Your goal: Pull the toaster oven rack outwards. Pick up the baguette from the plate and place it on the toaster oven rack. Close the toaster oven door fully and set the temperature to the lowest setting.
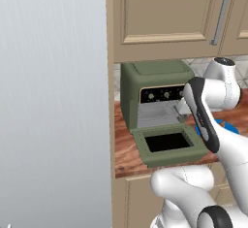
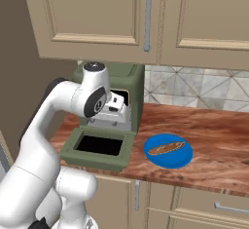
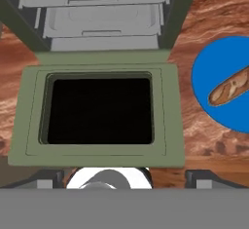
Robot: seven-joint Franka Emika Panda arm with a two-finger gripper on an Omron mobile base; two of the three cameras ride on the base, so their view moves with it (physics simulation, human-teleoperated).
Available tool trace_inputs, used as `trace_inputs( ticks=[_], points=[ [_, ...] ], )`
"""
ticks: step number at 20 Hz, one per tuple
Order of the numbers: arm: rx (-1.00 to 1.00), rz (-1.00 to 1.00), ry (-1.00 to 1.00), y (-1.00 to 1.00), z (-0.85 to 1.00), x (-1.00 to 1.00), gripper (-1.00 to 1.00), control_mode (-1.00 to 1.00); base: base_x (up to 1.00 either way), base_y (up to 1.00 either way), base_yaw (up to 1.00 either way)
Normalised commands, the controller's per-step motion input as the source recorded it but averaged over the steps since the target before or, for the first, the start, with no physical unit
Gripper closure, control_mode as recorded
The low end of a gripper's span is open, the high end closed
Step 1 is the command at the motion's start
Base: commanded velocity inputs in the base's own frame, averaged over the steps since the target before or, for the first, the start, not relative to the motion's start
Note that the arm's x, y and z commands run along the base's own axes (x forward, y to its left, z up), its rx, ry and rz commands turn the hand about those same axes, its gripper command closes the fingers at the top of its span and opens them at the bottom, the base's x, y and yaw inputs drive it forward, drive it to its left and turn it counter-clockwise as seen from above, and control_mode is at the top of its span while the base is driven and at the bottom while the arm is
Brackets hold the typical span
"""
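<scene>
The toaster oven door (image 3: pixel 99 108) lies folded flat onto the tabletop (image 3: pixel 214 9), and the toaster oven rack (image 3: pixel 104 23) sits at the mouth of the toaster oven (image 1: pixel 145 84). The claw (image 3: pixel 124 177) hangs above the door with its jaws spread wide, holding nothing. The baguette (image 3: pixel 232 87) rests on the plate (image 3: pixel 214 113), just right of the door. Swinging low toward the bread risks clipping the door's right edge, and a loose off-centre pinch could roll the baguette off the plate.

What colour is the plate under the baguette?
Bright blue plate, plain, no pattern; clearest in the right base view.
</scene>
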Motion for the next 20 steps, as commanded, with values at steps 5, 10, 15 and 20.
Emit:
trace_inputs(
  ticks=[5,10,15,20],
  points=[
    [-0.03,0.00,0.00,0.00,-0.14,0.00,-1.00,-1.00,0.00,0.00,0.00],
    [-0.01,0.00,-0.04,0.00,-0.17,0.00,-1.00,-1.00,0.00,0.00,0.00],
    [0.00,0.00,-0.04,0.00,-0.18,0.00,-1.00,-1.00,0.00,0.00,0.00],
    [0.00,0.00,-0.05,0.00,-0.21,0.00,-1.00,-1.00,0.00,0.00,0.00]
  ],
)
